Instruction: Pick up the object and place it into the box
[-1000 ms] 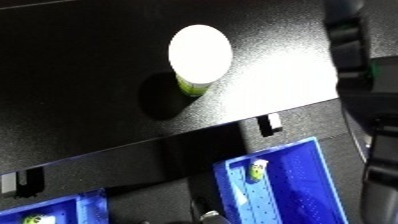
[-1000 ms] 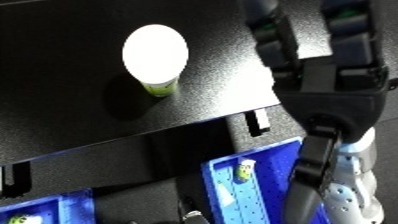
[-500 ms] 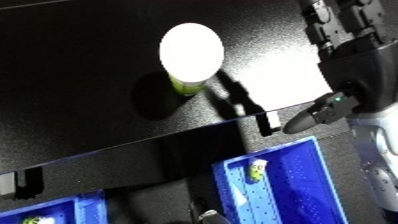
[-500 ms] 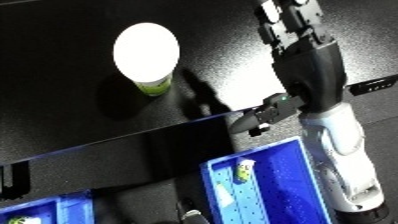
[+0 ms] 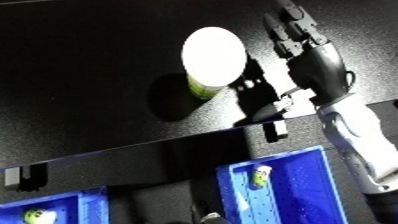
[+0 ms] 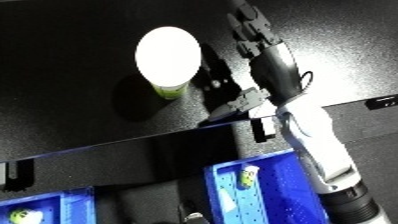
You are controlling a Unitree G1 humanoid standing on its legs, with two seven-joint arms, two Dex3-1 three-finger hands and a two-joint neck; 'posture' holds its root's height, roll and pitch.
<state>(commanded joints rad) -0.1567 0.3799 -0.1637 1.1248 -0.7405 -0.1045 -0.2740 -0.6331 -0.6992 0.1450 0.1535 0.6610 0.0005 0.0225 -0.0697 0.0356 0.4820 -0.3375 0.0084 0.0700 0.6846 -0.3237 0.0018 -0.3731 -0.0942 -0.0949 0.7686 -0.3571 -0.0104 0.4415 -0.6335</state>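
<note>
The right hand [image 5: 306, 60] has moved in closer to the white-lidded green cup [image 5: 211, 62], fingers straight and open, holding nothing. The cup stands upright on the black counter [image 5: 89, 75], its long axis vertical, lid upward.

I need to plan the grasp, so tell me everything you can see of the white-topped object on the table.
The object stands on the black table, seen from above: a glaring white round top over a yellow-green body, material unclear. Its shadow falls to the left. The right hand, fingers straight, is beside it on the right, apparently not touching it.
</note>
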